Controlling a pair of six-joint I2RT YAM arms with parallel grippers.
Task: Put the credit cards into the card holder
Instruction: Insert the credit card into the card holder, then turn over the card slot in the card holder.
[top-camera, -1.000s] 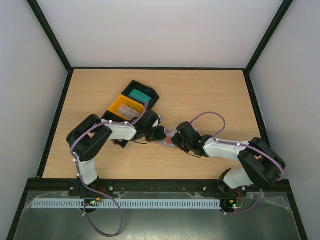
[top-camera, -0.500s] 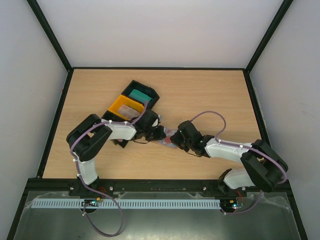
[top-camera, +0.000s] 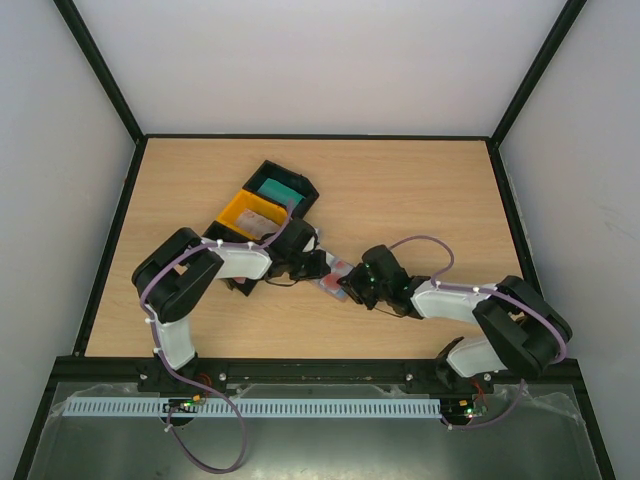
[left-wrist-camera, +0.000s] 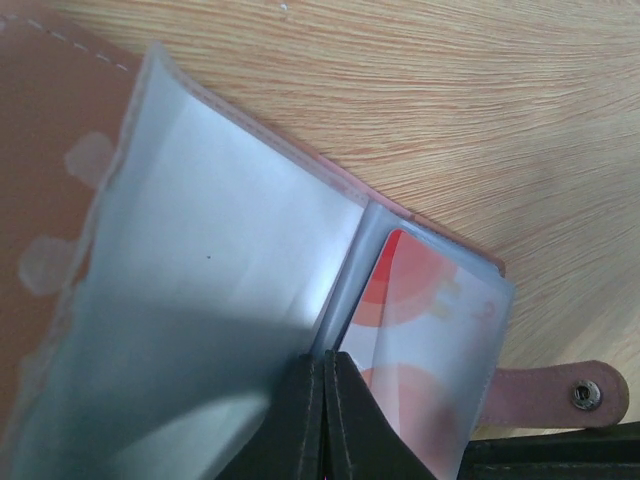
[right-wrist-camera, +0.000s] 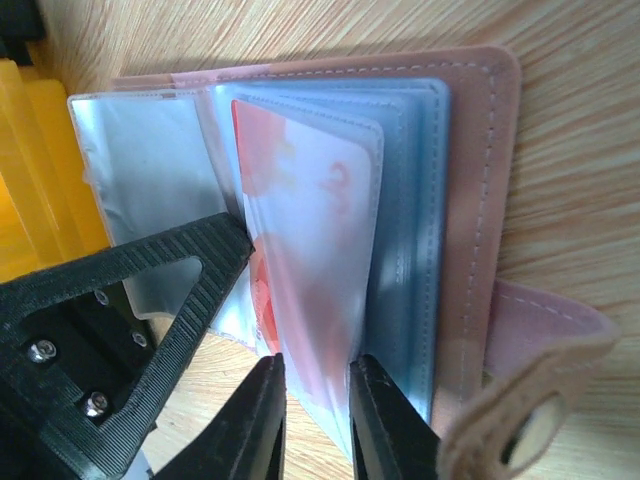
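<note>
The card holder lies opened flat on the wooden table, about midway across and towards the near edge, between the tips of the two arms. It is a brownish-pink leather cover with a stitched border, holding a stack of clear plastic sleeves. Its snap tab sticks out at one side and is undone.

Nearest in the right wrist view, the right gripper reaches in from below with its two fingers a narrow gap apart. The lower end of a red-and-white credit card sits in that gap. The card stands among the sleeves, with a clear rounded sleeve edge around its top. Whether the fingers actually press on the card cannot be told.

The left gripper is closed, its two fingers pressed together at the fold where the sleeves meet. One empty sleeve is lifted to its left, and the same red-and-white card shows behind clear plastic to its right. Whether a sleeve is nipped between the tips is unclear.

Further back and to the left, just beyond the left gripper, stands a yellow tray. A black tray touches its far side, with a teal card lying inside.
</note>
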